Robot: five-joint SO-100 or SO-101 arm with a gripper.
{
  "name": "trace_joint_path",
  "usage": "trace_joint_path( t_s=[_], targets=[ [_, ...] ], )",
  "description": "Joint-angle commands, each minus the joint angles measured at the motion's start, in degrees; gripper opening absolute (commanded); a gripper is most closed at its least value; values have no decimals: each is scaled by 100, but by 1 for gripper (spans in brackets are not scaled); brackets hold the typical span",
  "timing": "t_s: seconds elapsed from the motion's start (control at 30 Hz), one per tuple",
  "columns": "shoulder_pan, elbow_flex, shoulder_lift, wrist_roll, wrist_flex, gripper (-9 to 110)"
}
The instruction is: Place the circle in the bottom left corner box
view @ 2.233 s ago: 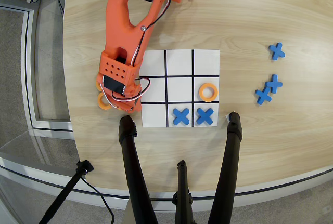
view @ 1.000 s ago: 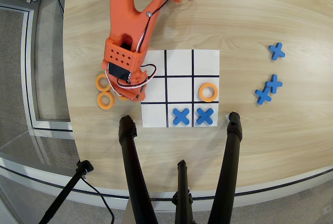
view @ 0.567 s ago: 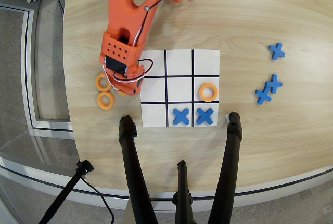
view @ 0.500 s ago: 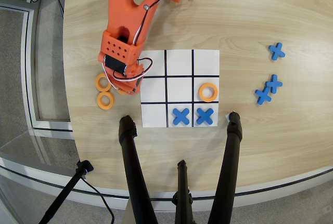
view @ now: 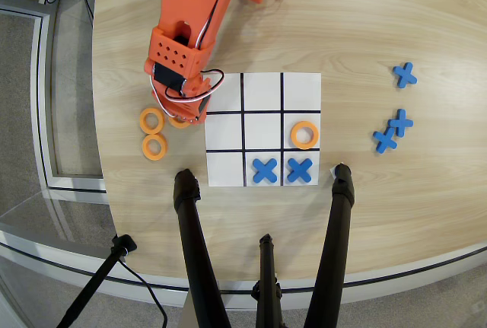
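The circle point(view: 179, 121), an orange ring, lay partly hidden under the gripper point(view: 186, 112) just left of the board point(view: 262, 84); whether the fingers held it could not be told. A loose hold might drop it short of the bottom left corner box point(view: 224, 168).

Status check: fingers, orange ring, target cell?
Gripper over an orange ring left of the white grid board; fingers hidden, grip unclear. Two more orange rings beside it. Bottom-left cell empty, unobstructed.
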Motion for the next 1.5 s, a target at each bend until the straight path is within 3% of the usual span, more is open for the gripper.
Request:
trace_joint_path(
  t_s=[0.0, 0.47, 0.8, 1.17, 1.33, 1.47],
  targets=[
    [97, 281, 105, -132, 0, 14],
    [580, 1099, 686, -949, -158, 13],
    [1371, 2013, 1134, -2250, -949, 13],
    [2408, 1925, 949, -3384, -993, 13],
    [2575, 1925, 896, -3305, -1002, 14],
    [2540, 2092, 905, -2575, -1318, 13]
  ],
)
